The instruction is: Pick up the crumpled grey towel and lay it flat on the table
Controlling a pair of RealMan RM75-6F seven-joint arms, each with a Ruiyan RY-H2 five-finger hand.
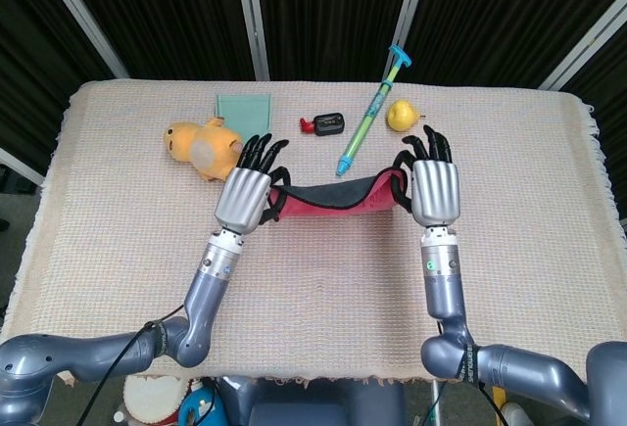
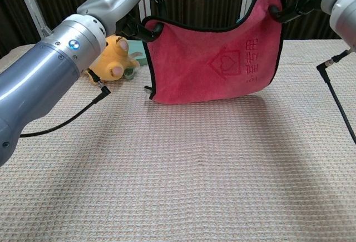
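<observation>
- My left hand (image 1: 245, 198) grips one top corner of the red towel (image 2: 214, 64).
- My right hand (image 1: 434, 189) grips the other corner; the towel hangs spread above the table (image 2: 183, 169).

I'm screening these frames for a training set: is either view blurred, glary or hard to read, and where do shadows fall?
Head view: sharp and evenly lit, dark backdrop, no glare; the towel casts only a faint shadow on the table. Chest view: the near left forearm looms large and slightly soft; a soft shadow lies on the cloth under the towel's lower edge; the right hand is partly cropped by the frame edge.
</observation>
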